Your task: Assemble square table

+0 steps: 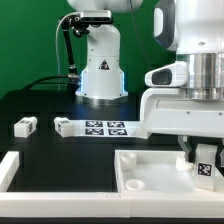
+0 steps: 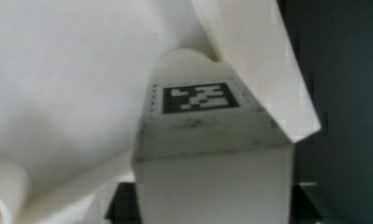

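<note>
Clamped between my jaws is a short white table leg (image 2: 204, 135), filling the middle of the wrist view with its rounded end pointing away from me and a black-and-white tag on the face I see. My gripper (image 1: 203, 152) is closed on it from both sides, and in the exterior view the leg hangs upright just under my fingers, tag outward. Directly beneath my jaws lies the square tabletop panel (image 1: 150, 178), white, with its shallow recessed face up; I hold the leg over the corner at the exterior view's right, though I cannot tell whether the leg touches the panel. Well apart from my jaws, toward the exterior view's left, a long white border bar (image 1: 8, 168) lies on the black table (image 1: 60, 160). Farther back from my jaws lies the marker board (image 1: 103, 127), flat, its tags up. A small white piece (image 1: 63, 125) sits at the board's end; I cannot tell whether they touch. Farthest from my jaws lies a loose leg (image 1: 25, 125) on its side.
</note>
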`<act>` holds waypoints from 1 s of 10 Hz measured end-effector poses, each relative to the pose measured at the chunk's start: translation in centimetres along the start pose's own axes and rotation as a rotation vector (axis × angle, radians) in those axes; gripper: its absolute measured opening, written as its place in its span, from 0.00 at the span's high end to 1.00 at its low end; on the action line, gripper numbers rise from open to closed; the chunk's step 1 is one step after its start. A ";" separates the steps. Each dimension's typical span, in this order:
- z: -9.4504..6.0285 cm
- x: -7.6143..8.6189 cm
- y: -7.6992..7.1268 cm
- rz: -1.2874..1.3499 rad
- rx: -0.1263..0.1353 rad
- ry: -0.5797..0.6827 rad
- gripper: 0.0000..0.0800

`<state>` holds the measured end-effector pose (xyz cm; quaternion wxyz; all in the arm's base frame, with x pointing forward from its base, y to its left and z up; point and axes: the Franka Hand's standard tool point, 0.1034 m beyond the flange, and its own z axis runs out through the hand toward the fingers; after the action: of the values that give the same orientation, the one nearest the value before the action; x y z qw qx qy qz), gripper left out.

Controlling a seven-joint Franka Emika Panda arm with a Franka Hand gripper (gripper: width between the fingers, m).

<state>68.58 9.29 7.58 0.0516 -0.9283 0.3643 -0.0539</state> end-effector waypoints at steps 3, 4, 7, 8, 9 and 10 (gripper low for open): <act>0.0 -0.2 1.2 0.536 0.064 -0.059 0.63; -0.1 0.0 1.3 0.584 0.064 -0.083 0.63; 0.1 -0.6 1.1 0.721 0.049 -0.096 0.56; 0.1 -0.9 1.0 0.591 0.033 -0.088 0.39; 0.1 -1.2 0.5 0.393 0.011 -0.067 0.39; 0.3 -1.3 0.3 0.197 0.019 -0.055 0.23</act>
<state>67.49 10.02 7.19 0.0754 -0.8886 0.4517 -0.0263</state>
